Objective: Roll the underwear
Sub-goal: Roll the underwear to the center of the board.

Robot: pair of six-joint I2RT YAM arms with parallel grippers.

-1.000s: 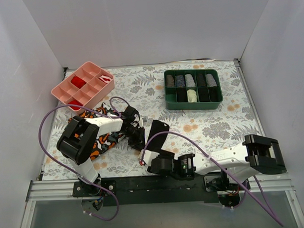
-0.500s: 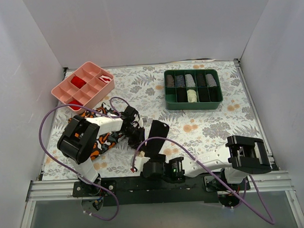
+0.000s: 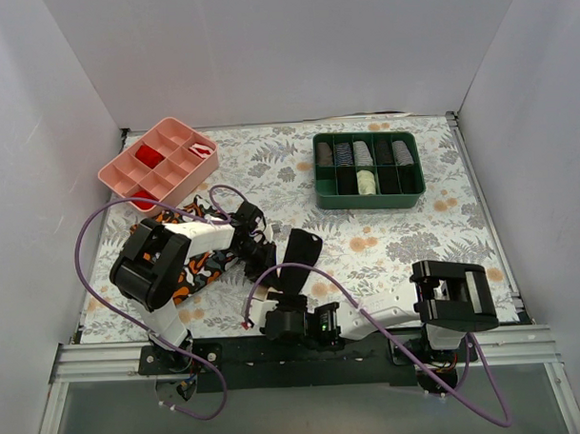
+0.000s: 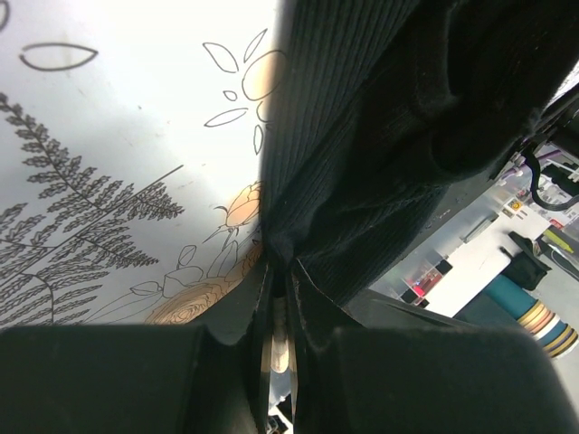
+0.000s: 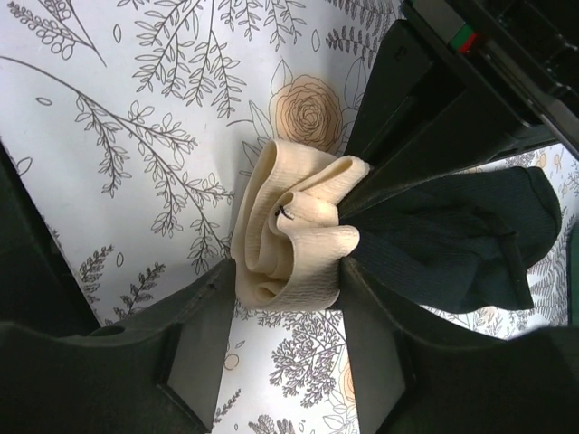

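The underwear point(image 3: 299, 255) is black with a cream waistband and lies on the floral table near the front centre. My left gripper point(image 3: 263, 260) is shut on its black fabric; in the left wrist view the fabric point(image 4: 362, 136) rises out of the closed jaws of that gripper point(image 4: 279, 271), with a strip of cream band between them. My right gripper point(image 3: 271, 300) is closing on the bunched cream waistband point(image 5: 294, 235), one finger on each side of it where that gripper point(image 5: 288, 282) shows in its own wrist view. The black part point(image 5: 452, 244) trails off to the right.
An orange, black and white patterned cloth point(image 3: 201, 270) lies under the left arm. A pink divided tray point(image 3: 160, 164) stands at the back left. A green tray point(image 3: 367, 167) with several rolled garments stands at the back right. Purple cables loop over both arms.
My right arm has swung to the left along the front edge to the waistband end. The left gripper has stayed nearly still on the black fabric.
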